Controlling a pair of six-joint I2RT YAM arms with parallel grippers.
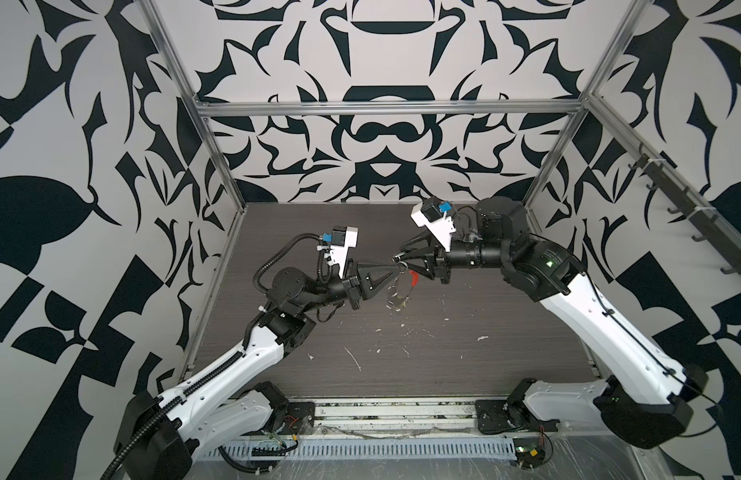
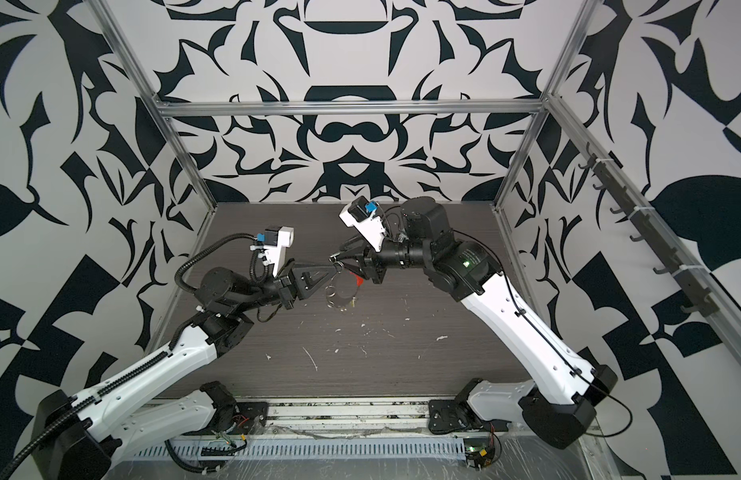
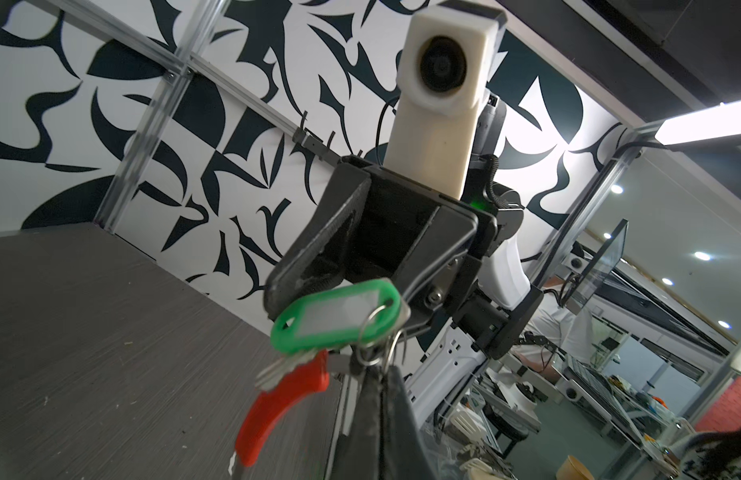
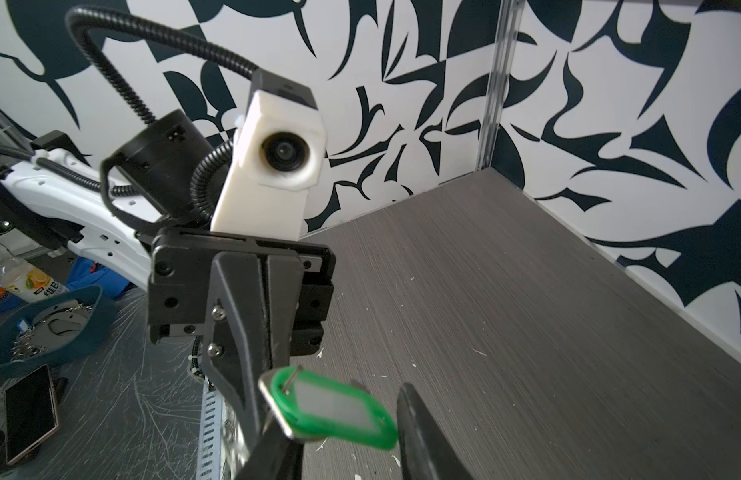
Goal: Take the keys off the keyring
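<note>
Both grippers meet above the middle of the dark table. My left gripper (image 1: 398, 270) is shut on the keyring (image 2: 331, 297), which hangs below its tips as a thin silvery hoop with a red sleeve (image 1: 413, 277). In the left wrist view the left gripper (image 3: 379, 374) pinches the hoop's top at the small wire rings, with the red sleeve (image 3: 277, 411) and a silvery key (image 3: 277, 370) beside it. The green tag (image 4: 339, 411) lies between the parted fingers of my right gripper (image 4: 344, 440), which is open. Small yellowish keys dangle at the hoop's bottom.
White flecks (image 1: 352, 357) are scattered over the table's near half. Aluminium frame posts (image 1: 219, 166) stand at the back corners. A rail of dark hooks (image 1: 668, 187) runs along the right wall. A slotted cable duct (image 1: 381, 451) lines the front edge.
</note>
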